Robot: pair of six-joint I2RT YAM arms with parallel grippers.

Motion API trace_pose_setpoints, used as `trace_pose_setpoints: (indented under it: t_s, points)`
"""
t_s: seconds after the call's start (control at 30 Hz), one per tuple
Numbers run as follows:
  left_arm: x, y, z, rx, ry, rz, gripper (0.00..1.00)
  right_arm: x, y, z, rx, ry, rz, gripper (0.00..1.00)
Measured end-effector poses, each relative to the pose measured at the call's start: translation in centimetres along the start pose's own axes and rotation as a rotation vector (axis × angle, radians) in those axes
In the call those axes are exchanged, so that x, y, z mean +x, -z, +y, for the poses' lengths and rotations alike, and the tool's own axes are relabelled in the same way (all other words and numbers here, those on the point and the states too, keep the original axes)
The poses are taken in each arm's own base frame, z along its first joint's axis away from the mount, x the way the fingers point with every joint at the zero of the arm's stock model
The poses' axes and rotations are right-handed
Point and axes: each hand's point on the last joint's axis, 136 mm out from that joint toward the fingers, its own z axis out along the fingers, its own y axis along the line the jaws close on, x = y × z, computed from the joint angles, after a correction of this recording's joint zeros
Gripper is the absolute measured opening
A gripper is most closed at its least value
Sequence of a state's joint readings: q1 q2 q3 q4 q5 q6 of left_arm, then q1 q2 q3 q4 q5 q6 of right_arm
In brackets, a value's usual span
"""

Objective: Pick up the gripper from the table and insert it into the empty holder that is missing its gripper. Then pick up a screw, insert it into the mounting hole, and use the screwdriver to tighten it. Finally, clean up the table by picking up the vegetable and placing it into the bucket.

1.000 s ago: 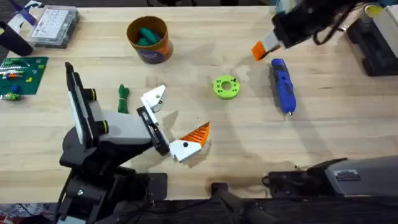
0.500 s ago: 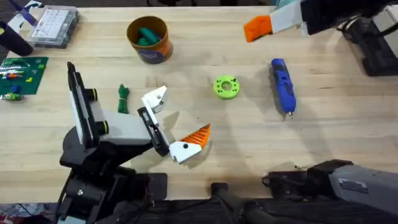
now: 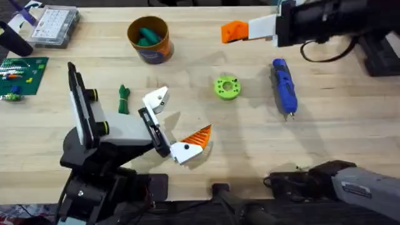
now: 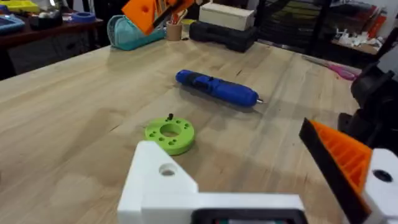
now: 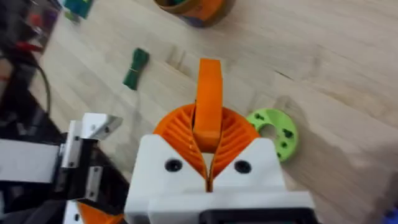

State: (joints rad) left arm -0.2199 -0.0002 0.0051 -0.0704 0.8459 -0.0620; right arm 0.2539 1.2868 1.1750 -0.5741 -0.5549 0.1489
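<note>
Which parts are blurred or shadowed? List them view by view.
Overhead: the right arm smears dark; soft shadows lie beside the disc and screwdriver. Left wrist: the background clutter and near bracket are soft. Right wrist: the bucket and table blur.

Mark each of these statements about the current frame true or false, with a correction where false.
1. The right gripper is shut on the gripper. True.
2. The screwdriver is held by the left gripper. False: it lies on the table, untouched.
3. The vegetable is inside the bucket. False: it lies on the table, apart from the bucket.
4. The holder has no orange finger fitted. True.
</note>
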Motion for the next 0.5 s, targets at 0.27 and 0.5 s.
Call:
trace_pose_setpoints:
  t_s: [0.27, 0.5]
  points:
    - [0.0, 0.0, 0.0, 0.0, 0.0, 0.0, 0.991, 0.5, -0.1, 1.4, -0.148, -0.067, -0.021, 0.01]
    - [0.0, 0.0, 0.0, 0.0, 0.0, 0.0, 0.991, 0.5, 0.0, 2.2, -0.193, -0.096, -0.014, 0.01]
